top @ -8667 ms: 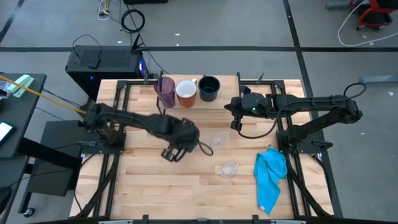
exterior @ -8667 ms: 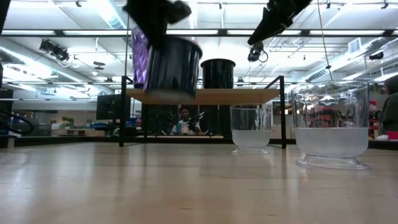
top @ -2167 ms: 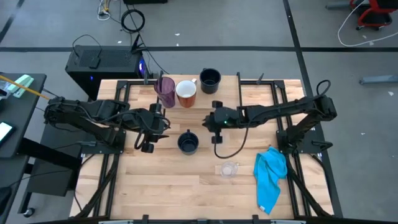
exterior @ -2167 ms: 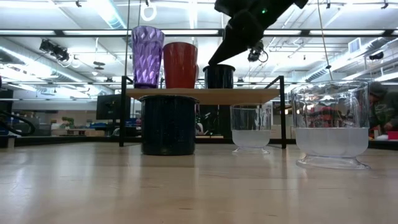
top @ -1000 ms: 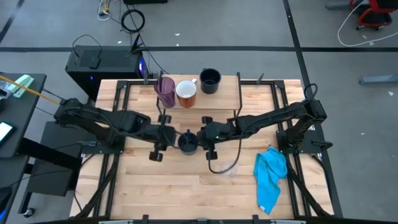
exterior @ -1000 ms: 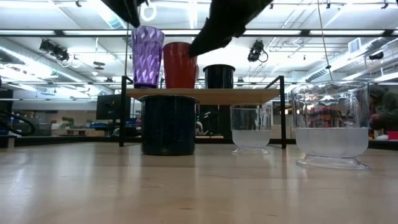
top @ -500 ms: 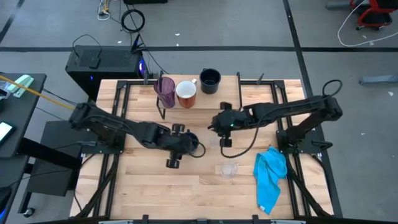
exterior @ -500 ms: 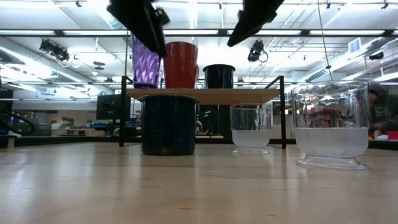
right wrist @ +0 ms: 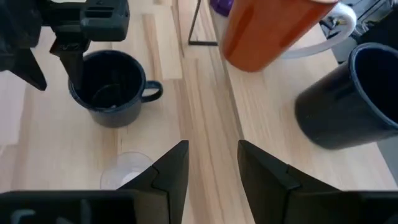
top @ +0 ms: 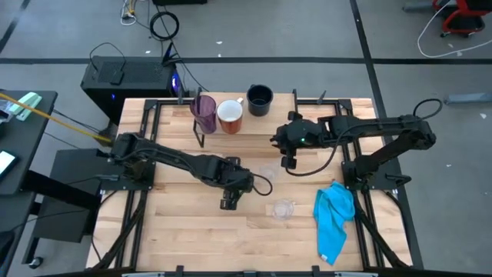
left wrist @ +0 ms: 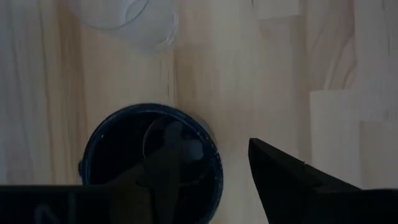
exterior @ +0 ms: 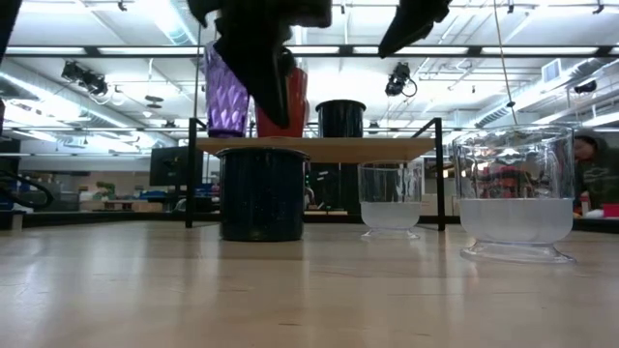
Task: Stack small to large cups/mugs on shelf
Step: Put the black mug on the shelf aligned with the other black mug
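Observation:
A navy mug (exterior: 261, 193) stands upright on the table in front of the shelf (exterior: 319, 148). My left gripper (left wrist: 208, 152) hovers open above it without touching. One finger (left wrist: 165, 177) is over the mug's mouth and the other (left wrist: 280, 174) is outside its rim. On the shelf stand a purple tumbler (top: 204, 111), an orange mug (top: 230, 115) and a second navy mug (top: 259, 98). My right gripper (top: 290, 161) hangs open and empty by the shelf's right end. Two clear glasses (top: 267, 173) (top: 283, 209) rest on the table.
A bright blue cloth (top: 334, 219) lies crumpled near the table's right edge. The nearer clear glass (exterior: 513, 193) stands close to the low camera. The shelf's black wire legs (exterior: 440, 174) rise from the tabletop. A person (exterior: 585, 164) shows in the room behind.
My left gripper has moved toward the table's right and near side and now stands over the navy mug on the table. My right gripper has barely moved. The mug has gone from my left gripper to the table.

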You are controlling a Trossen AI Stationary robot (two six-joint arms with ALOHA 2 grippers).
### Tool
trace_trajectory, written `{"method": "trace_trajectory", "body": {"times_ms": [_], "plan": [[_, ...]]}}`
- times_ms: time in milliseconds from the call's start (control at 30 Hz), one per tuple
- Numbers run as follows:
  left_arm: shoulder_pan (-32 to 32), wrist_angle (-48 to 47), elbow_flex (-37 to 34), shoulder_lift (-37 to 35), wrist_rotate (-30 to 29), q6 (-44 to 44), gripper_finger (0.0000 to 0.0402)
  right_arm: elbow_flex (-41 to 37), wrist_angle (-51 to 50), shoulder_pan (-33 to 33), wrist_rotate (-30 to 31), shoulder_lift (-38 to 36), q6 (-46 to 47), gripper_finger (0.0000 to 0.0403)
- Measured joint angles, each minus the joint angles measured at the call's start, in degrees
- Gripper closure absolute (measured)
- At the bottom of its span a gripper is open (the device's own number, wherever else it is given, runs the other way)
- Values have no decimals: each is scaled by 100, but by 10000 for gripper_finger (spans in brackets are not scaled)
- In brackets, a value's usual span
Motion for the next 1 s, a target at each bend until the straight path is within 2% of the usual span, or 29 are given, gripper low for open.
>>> {"method": "trace_trajectory", "body": {"times_ms": [100,367,1000], "plan": [[-2,-73,233,176,27,-158,208,0,-165,4,47,-84,5,259],[34,-306,320,445,27,-436,228,-4,-927,4,310,-359,301,261],[186,-345,312,675,25,-562,258,-4,-927,9,318,-542,433,262]]}}
